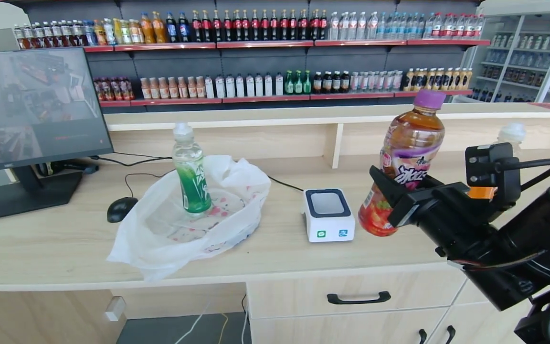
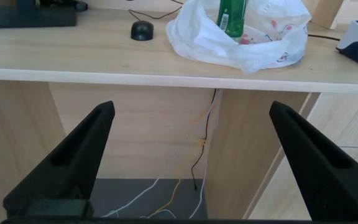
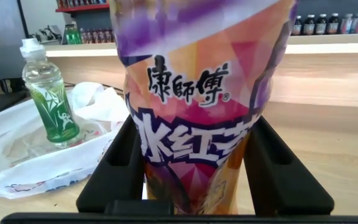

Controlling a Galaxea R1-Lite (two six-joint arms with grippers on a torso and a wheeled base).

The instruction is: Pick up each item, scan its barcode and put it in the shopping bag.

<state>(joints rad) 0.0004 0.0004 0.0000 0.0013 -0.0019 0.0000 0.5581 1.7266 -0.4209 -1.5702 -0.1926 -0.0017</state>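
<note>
Found the right gripper [image 1: 396, 193] clamped around the lower body of a purple-capped bottle [image 1: 406, 162], with one finger pressed to each side of the label. Noted that bottle held tilted, cap leaning toward the robot's right, base just beside the right side of the scanner [image 1: 328, 215]. Could not establish whether the base touches the counter [image 1: 41, 248]. Confirmed the same grip from the right wrist view: bottle [image 3: 191, 93] between the two black fingers [image 3: 120, 158]. Recorded the left gripper [image 2: 191, 168] spread wide and holding nothing, set low before the counter's front panel, below the edge of the top. Located a green bottle [image 1: 191, 172] standing upright inside the white shopping bag [image 1: 160, 243], which lies open on the counter to the left of the scanner, well apart from it. Logged a monitor [image 1: 31, 105] at the counter's far left and a black mouse [image 1: 121, 209] just beside the bag. Observed shelves [image 1: 265, 45] of drinks along the back wall.
</note>
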